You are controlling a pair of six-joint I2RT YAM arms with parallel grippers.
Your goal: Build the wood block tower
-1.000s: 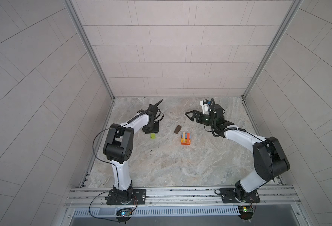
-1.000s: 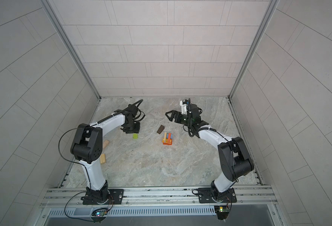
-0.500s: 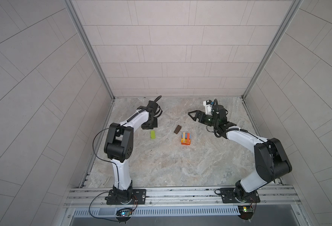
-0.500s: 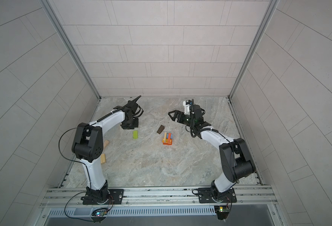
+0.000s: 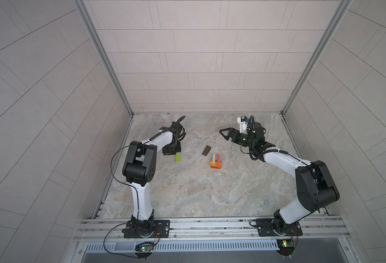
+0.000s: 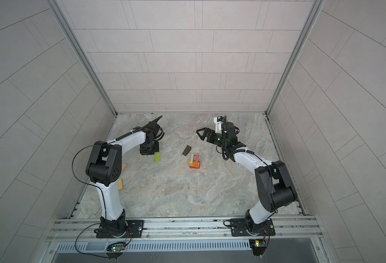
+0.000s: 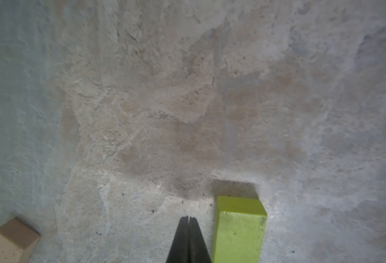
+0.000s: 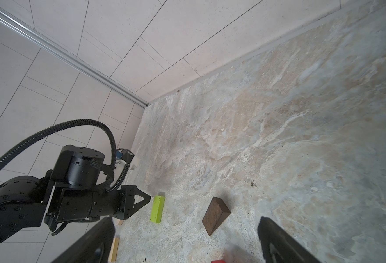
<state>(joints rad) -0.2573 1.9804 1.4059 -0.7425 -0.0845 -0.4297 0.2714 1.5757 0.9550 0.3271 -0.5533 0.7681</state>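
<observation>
My left claw (image 7: 188,219) was shut tight, its two black tips pressed together, and it held nothing. It hung low over the stony table (image 5: 187,193). The green block (image 7: 238,230) lay flat on the table just beside my left claw's tips, not between them. In both top views that green block (image 5: 177,157) showed just past the end of my left arm, on the left side of the table. My right claw (image 5: 224,134) was wide open and empty, and it hung above the table toward the back, pointing to the middle. In my right wrist view, its two dark fingers (image 8: 278,241) stood far apart, with the dark brown block (image 8: 216,215) lying on the table out in front of them. The tower (image 5: 216,161) stood near the middle of the table, a small stack with orange at the bottom and tan, light blue and red pieces on top. The dark brown block (image 5: 206,150) lay flat just beside the tower, toward the back and a bit to the left, not on it. In a top view, two tan blocks (image 6: 120,184) lay by the left edge of the table, close to my left arm. One tan block (image 7: 12,241) also showed in my left wrist view, apart from the green one.
</observation>
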